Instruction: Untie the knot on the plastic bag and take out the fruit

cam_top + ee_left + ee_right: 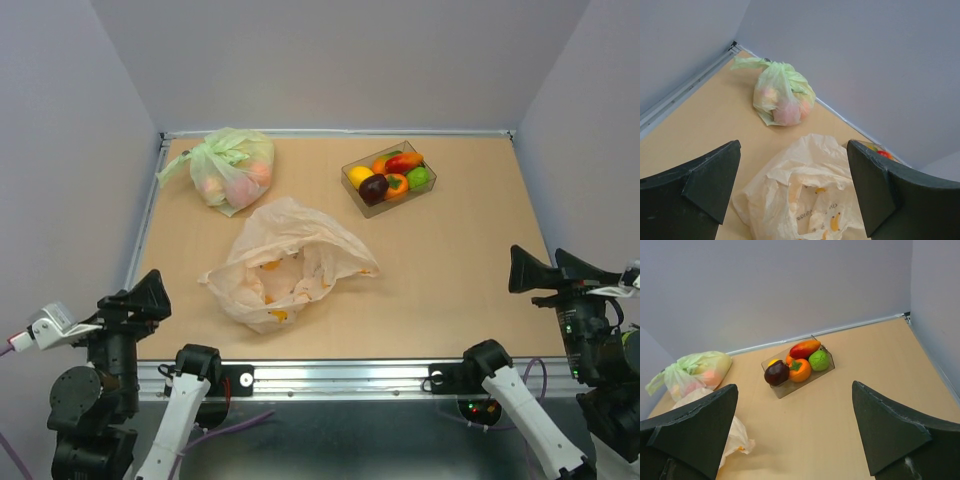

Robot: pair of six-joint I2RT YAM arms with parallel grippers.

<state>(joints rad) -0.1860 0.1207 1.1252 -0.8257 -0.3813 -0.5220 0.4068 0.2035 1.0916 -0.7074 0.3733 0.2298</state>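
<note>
Print on plastic bag [805, 200] seen through film, not readable. Fruit [396, 184] piled in clear box [352, 188], far right. Left end effector [792, 150] and right end effector [794, 387] released, nothing grasped.

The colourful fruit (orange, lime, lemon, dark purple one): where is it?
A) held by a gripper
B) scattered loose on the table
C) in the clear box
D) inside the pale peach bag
C: the fruit sits packed together inside the clear box, well apart from the plastic bag.
</note>
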